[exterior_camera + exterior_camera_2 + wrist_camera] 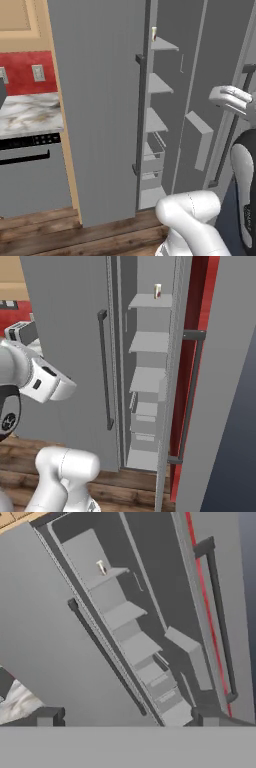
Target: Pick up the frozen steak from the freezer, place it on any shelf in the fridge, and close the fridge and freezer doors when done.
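Observation:
The freezer (156,120) stands open, a narrow grey compartment with short shelves (147,341) and drawer baskets (152,157) low down. Its door (222,45) is swung out to the right and carries a bin (200,135) and a dark handle (192,396). The wide fridge door (100,100) with its bar handle (103,371) looks shut and hides the fridge shelves. The frozen steak is hidden or out of view. My gripper (127,718) is open and empty, held back from the freezer and facing its shelves (122,614).
A small pale upright item (157,291) stands on the freezer's top shelf. A marble counter (30,115) over a dark-fronted appliance (27,150) lies left of the fridge. Wooden floor (100,232) runs in front. My arm's elbow (187,210) is low in front of the freezer.

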